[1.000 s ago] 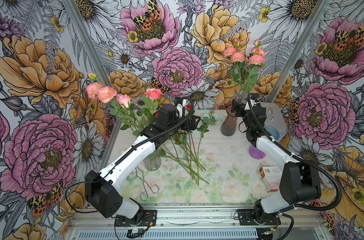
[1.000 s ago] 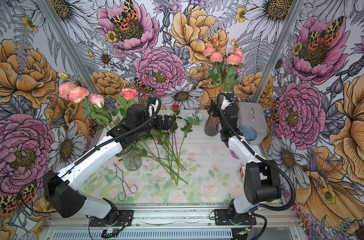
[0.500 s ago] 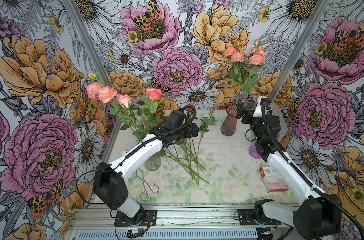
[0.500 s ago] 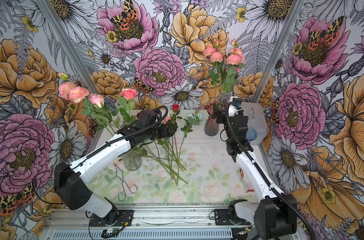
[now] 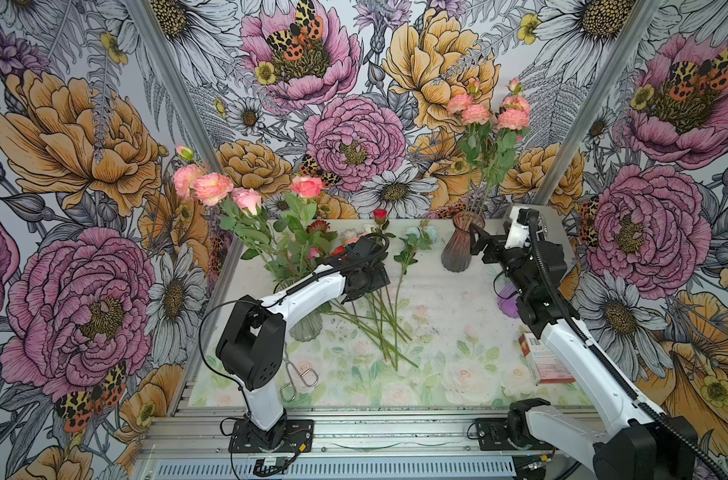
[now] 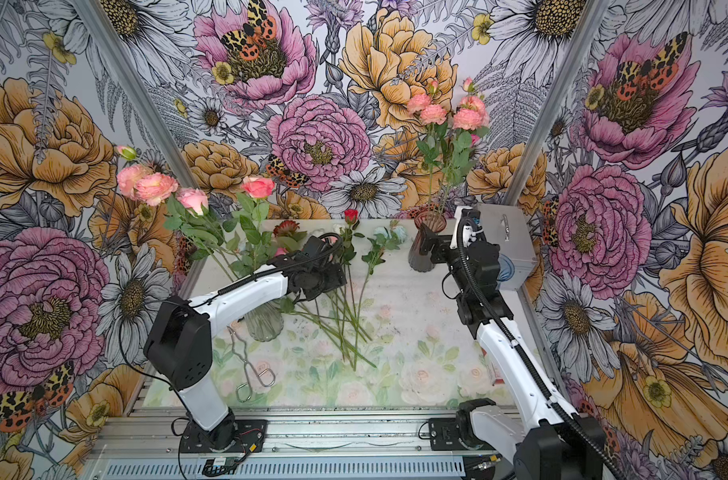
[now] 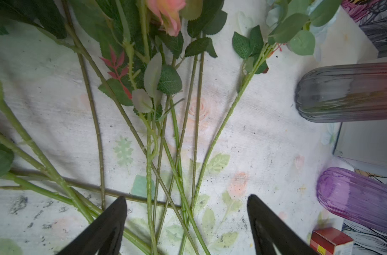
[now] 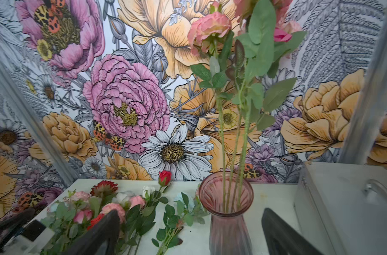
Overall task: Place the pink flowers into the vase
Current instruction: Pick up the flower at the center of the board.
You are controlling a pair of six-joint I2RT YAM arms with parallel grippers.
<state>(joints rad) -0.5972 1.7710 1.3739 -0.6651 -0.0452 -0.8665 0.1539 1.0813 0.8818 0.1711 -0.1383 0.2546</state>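
Pink flowers [image 8: 136, 201] lie heaped with red roses [image 8: 165, 176] and pale blooms [image 8: 122, 197] on the table [image 5: 437, 311]; others stand in the rose-tinted vase [image 8: 228, 231]. The left fingers [image 7: 104, 227], spread and pinching nothing, hang over the crossed stems [image 7: 148, 165]. The right fingers [image 8: 283, 234], also spread, sit just beside the vase. This looks like the picking step: the next move probably calls for closing on one pink flower's stem alone.

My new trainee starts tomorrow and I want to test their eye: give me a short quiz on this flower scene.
1. True or false: the right gripper grips a stem.
2. What lies under the left gripper? A stems, B tongs, C box.
3. How many vases hold pink flowers?
Key: 1 false, it is open beside the pink vase. 2 A. 3 two, the pink vase and the clear vase.
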